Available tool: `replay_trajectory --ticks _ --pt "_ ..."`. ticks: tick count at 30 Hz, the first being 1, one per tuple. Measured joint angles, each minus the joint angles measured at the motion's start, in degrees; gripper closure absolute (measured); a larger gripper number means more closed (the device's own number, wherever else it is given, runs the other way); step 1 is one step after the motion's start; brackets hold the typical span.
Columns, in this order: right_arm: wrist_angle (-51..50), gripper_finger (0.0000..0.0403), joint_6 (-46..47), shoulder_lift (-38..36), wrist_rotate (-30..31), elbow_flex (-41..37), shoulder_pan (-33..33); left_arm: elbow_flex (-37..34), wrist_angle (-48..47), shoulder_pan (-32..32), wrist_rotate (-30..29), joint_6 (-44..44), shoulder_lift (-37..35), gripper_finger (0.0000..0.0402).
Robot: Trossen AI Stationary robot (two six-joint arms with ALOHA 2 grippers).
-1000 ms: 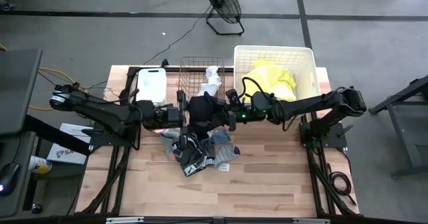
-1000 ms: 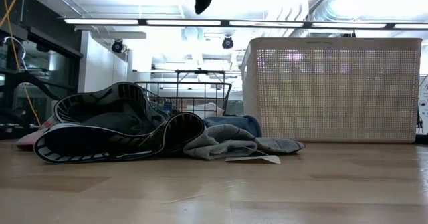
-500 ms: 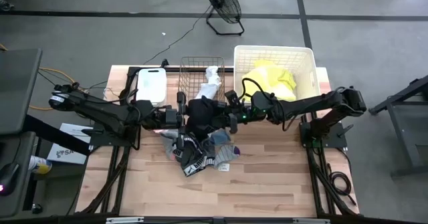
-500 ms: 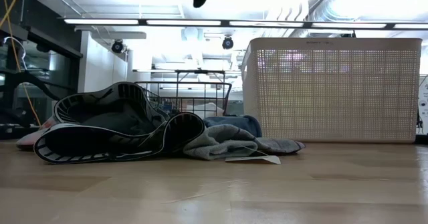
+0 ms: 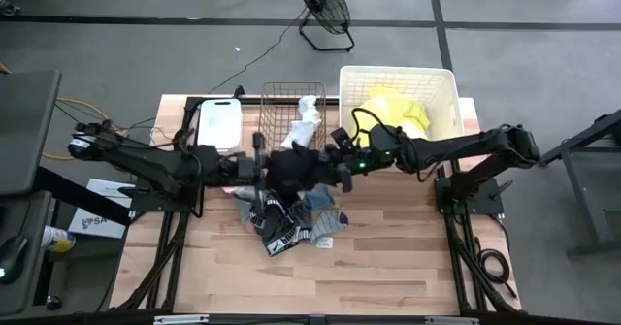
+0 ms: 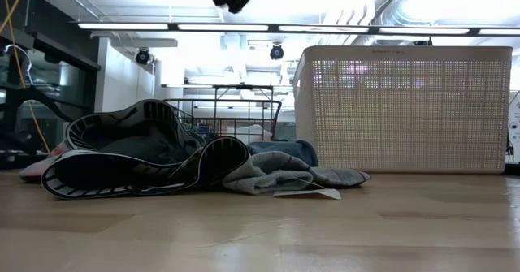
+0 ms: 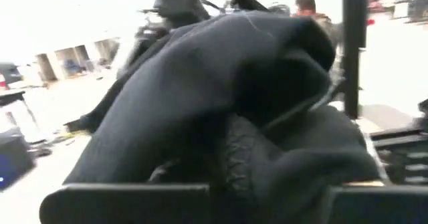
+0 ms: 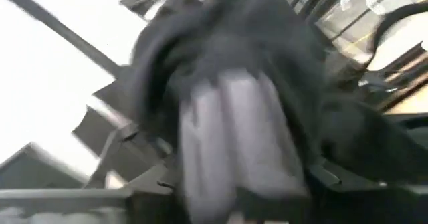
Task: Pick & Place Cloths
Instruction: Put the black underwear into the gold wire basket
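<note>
Above the wooden bench, between copper wire basket and cloth pile, left hand grips and right hand lets go of a crumpled black fabric garment between them.

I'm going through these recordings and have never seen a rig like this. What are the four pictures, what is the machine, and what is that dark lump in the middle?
Two dark robot arms work at a wooden table. One picture looks straight down, one looks level across the table top, and two come from cameras on the wrists. The left gripper and right gripper meet over the middle, both at a black cloth raised off the table. A pile of cloths lies below. Behind stand a wire basket, a white tub holding a yellow cloth, and a flat white board.
</note>
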Motion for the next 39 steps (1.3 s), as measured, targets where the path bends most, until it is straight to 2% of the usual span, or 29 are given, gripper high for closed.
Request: replay_trajectory --ticks 7,12,21,24,28,36,39 --pt "-10.37 0.0215 -0.63 -4.95 0.52 -0.02 -0.36 0.06 -4.67 0.14 -5.61 0.39 -5.01 0.0375" --pt "-17.39 0.0207 -2.29 -9.21 7.03 -0.01 -0.36 0.13 -6.65 0.13 -9.79 0.57 -7.43 0.0375" --pt "-23.78 0.0206 -6.57 -14.81 17.91 0.00 -0.37 0.06 -8.07 0.70 -22.44 0.70 -7.08 0.0375" --pt "-24.17 0.0206 -6.72 -15.04 19.90 0.00 -0.36 0.06 -10.39 3.11 -23.36 -1.89 -7.08 0.0375" --pt "-24.85 0.0206 -7.58 -15.29 20.08 0.00 -0.37 0.06 -13.79 7.75 -21.36 -5.01 -7.08 0.0375" --pt "-26.49 0.0206 -7.61 -15.33 21.15 -0.01 -0.37 0.04 -21.07 19.28 -8.49 -9.68 -6.23 0.0375" --pt "-26.85 0.0206 -7.61 -15.33 21.18 0.00 -0.37 0.19 -20.77 23.20 -4.00 -10.07 -4.76 0.0375"
